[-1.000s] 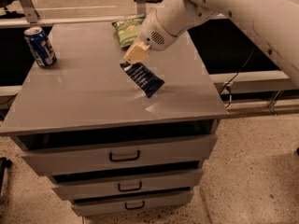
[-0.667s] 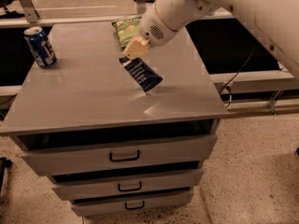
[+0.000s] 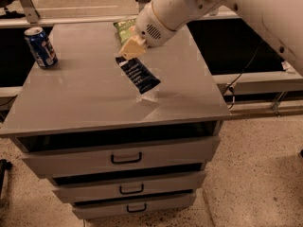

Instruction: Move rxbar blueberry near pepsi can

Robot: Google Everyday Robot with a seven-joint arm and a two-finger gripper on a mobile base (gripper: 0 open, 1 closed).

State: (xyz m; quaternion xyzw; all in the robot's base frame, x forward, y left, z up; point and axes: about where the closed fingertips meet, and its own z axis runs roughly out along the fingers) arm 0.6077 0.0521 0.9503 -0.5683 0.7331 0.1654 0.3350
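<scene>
While the big white arm (image 3: 213,4) reaches in from the top right, we look down on the grey cabinet top (image 3: 85,98), where the job is about half done. The pepsi can (image 3: 41,47) stands up straight at the far left corner. The rxbar blueberry (image 3: 139,75) is well apart from it, over the middle of the top. The bar hangs tilted, high end up and to the left, low end down near the top. We can't tell if that low end touches. The gripper (image 3: 131,48) is at the bar's high end, and its claw looks pinched tight on the wrapper. So we think the pick-up is done. What's left is to carry the bar over to the left and back, set it down just beside the can, and let go.

Other stuff: three drawers (image 3: 126,157) w/ dark handles sit below the top, all closed as far as we can see. A green chip bag (image 3: 124,30) lies at the back edge, just behind the gripper and partly hidden by the arm. It's not on the way to the can. We see nothing btwn the bar and the can, so nothing blocks the move. The one thing to watch, we think, is bumping the can and tipping it over.
</scene>
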